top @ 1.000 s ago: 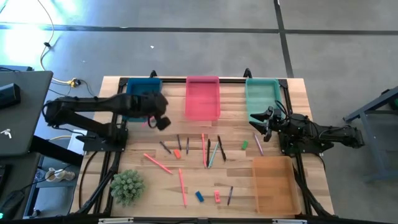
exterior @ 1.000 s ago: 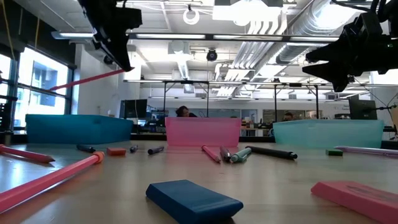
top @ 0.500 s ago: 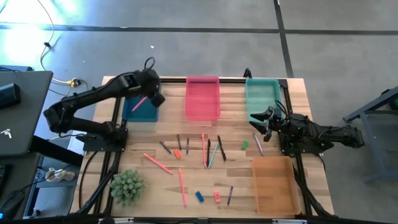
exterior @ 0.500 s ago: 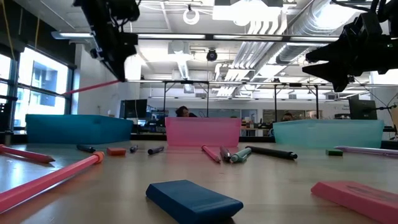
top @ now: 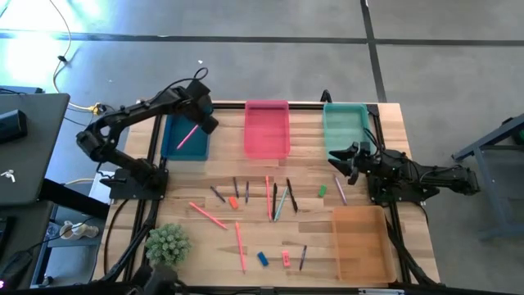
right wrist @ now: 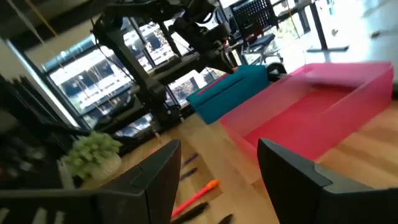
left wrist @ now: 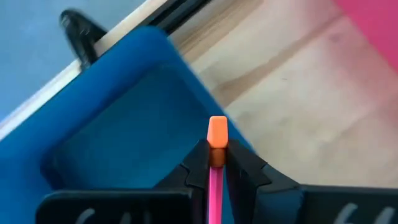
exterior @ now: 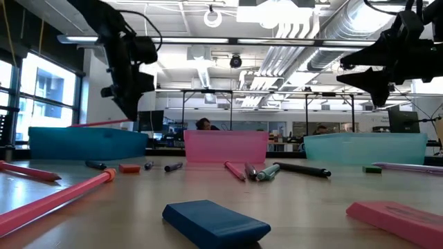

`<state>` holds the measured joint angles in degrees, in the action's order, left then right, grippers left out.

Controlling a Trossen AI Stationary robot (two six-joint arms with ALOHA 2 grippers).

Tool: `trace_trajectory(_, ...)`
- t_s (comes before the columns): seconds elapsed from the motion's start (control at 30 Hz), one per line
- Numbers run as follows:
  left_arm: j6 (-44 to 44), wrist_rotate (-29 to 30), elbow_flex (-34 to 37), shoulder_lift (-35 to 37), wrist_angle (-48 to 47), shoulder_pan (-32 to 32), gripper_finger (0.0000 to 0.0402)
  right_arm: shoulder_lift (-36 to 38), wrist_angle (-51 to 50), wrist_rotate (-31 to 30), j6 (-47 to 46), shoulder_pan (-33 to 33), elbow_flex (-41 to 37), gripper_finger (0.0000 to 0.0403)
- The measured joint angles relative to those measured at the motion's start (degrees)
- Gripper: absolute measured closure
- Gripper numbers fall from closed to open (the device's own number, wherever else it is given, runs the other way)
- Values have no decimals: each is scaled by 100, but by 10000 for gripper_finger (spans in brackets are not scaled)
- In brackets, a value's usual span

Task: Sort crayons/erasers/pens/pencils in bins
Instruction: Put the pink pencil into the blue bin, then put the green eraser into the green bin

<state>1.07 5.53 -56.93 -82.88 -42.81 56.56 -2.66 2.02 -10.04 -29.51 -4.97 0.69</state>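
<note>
Clamped narrowly in the left gripper's [left wrist: 216, 163] jaws: a long pink pencil with an orange eraser tip [top: 187, 136], slanted down over the dark blue shallow plastic bin [top: 173, 144], apparently for release inside it. Beside that bin, a pink plastic bin [top: 267, 129], then a teal bin [top: 345, 123]. Well away from the blue bin, near the teal one, waiting above the wooden bench [top: 315, 246] with jaws wide and empty: the right gripper [top: 344, 161]. Loose sticks and small chunky erasers [top: 263, 259] scattered mid-bench, not yet sorted.
</note>
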Motion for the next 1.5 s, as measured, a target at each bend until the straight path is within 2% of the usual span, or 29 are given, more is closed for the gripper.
trace_trajectory(0.23,292,-16,0,-287,37,323,380,0,0,0,-1349,-1,0,199)
trace_trajectory(0.37,477,144,0,-459,54,420,377,0,33,-206,-1600,1,-1,199)
trace_trajectory(0.6,479,159,0,-752,113,525,362,0,253,-899,-1613,1,-4,199)
trace_trajectory(0.9,458,154,0,-792,118,531,326,1,347,-1364,-1611,0,-4,199)
trace_trajectory(1.17,325,95,-213,-792,-131,531,271,0,364,-1222,-1397,-1,11,199)
trace_trajectory(1.33,325,-50,-848,-783,-662,531,260,-171,-101,-1054,-846,-1,563,199)
trace_trajectory(1.5,448,-650,-1314,-571,-715,465,266,-679,-1597,-1055,-354,1,1526,199)
